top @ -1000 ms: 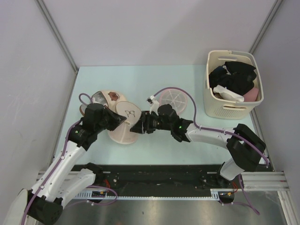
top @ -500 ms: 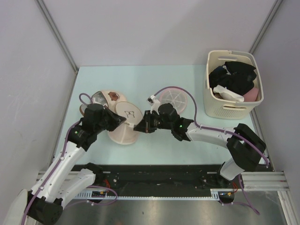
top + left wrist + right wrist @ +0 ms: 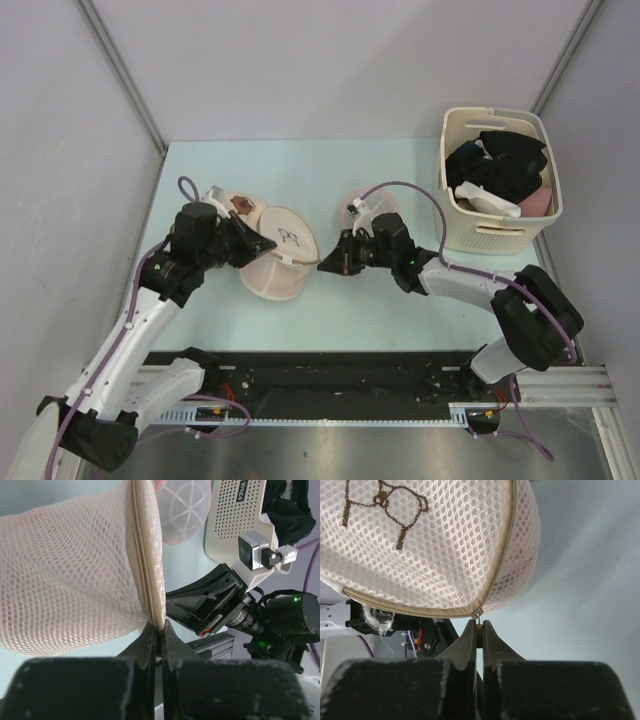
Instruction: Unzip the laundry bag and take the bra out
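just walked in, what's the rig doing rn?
Both arms are on the laundry bag mid-table. The left gripper is pinched shut on the bag's zipper seam, apparently to hold it steady. The right gripper is shut on the zipper pull. The zip looks open along the stretch behind the pull, and the bra is not in sight, so the unzipping has only just begun.

drum-shaped mesh laundry bag (image 3: pixel 272 270): pale pink-cream honeycomb weave, tan zipper tape (image 3: pixel 501 550), brown stitched mark (image 3: pixel 382 502) (thin outline, unfilled). flat tabletop (image 3: pixel 300 170) pale mint; slotted plastic basket (image 3: pixel 497 238) cream.
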Robot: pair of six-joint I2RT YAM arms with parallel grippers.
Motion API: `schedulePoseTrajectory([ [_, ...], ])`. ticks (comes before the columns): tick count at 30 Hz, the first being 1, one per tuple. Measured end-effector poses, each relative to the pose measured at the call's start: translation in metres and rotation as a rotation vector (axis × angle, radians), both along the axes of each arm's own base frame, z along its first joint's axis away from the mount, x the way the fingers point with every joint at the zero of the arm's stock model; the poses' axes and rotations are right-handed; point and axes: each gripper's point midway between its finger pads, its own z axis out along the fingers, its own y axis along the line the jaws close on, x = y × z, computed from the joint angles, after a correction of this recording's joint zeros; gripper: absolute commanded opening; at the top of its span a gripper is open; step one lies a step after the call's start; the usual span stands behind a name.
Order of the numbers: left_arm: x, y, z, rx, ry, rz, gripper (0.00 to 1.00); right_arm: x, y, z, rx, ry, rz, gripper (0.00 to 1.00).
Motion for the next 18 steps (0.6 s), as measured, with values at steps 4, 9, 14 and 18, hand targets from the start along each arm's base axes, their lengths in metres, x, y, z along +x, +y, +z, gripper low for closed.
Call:
schedulePoseTrajectory([
  [4,0.001,-0.005,0.000,0.000,-0.003,-0.033,0.01,-0.015,-0.001,0.002,-0.030,-0.026,-0.016,0.00],
  [9,0.015,-0.014,-0.003,0.008,-0.030,-0.081,0.87,-0.046,0.002,0.023,-0.064,-0.091,-0.071,0.00],
  [14,0.034,-0.023,-0.024,0.071,0.022,-0.142,1.00,-0.058,0.004,0.028,-0.080,-0.062,-0.192,0.00],
  [18,0.035,-0.020,-0.015,0.109,0.003,-0.158,1.00,-0.052,0.003,0.017,-0.097,-0.017,-0.287,0.00],
])
